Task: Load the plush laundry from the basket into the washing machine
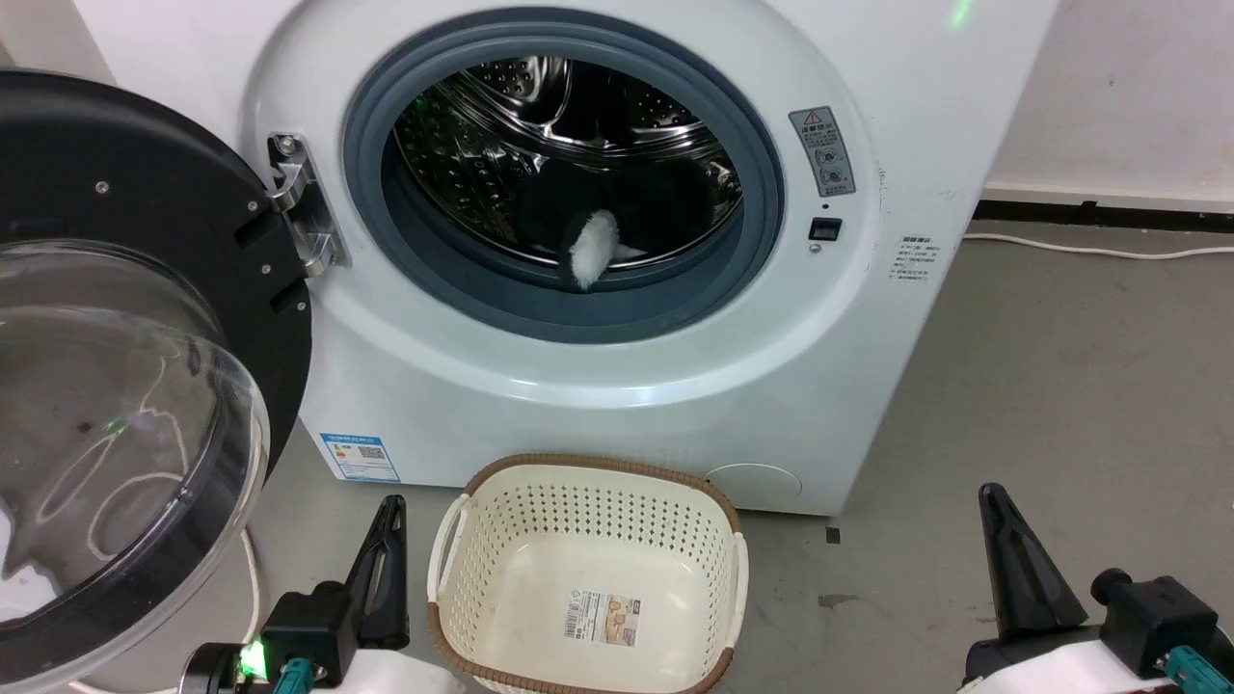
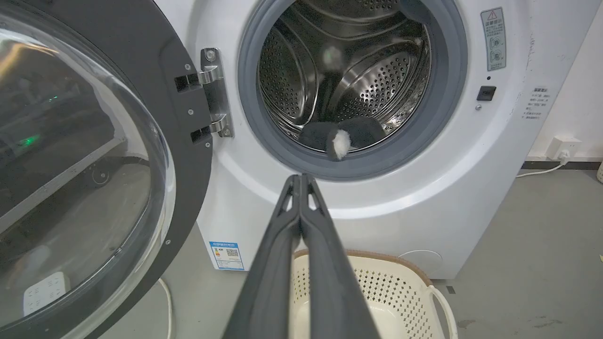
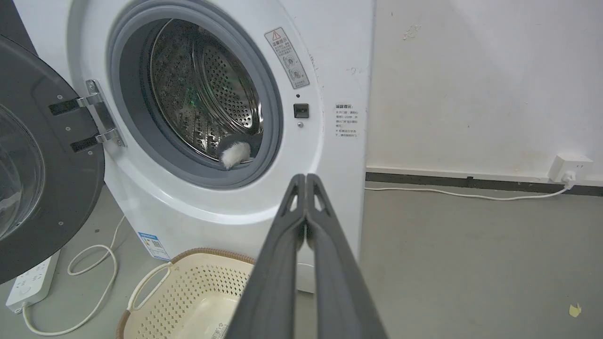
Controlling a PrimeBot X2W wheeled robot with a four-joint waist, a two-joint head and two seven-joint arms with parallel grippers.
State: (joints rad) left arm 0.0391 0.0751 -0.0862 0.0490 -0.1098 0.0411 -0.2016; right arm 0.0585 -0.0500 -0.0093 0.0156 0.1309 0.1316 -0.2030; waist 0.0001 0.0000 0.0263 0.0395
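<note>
Black-rimmed and clear-domed, the door (image 1: 145,193) stands swung open at the far left, carried on a steel hinge (image 1: 301,207). The left jaws sit at the lower left of the head view, just beside the basket; in the left wrist view their dark fingers (image 2: 278,245) meet at the tips, fully closed with nothing between them. The washing machine (image 1: 578,395) stands on the grey floor (image 1: 1060,405) with its grey seal (image 1: 578,313) ringing the perforated steel drum (image 1: 540,116). The plush laundry (image 1: 627,202) lies inside the drum at its lower front, a dark mass with one white patch (image 1: 591,251) reaching onto the inner edge of the seal. The basket (image 1: 598,465) rests on the floor directly before the machine, below the drum opening, with a paper label (image 1: 603,617) on its base. The right jaws sit at the lower right, well apart from the basket; in the right wrist view their fingers (image 3: 282,245) also meet at the tips, closed and holding nothing. A white cable (image 1: 1089,253) runs along the floor by the wall at the right.
</note>
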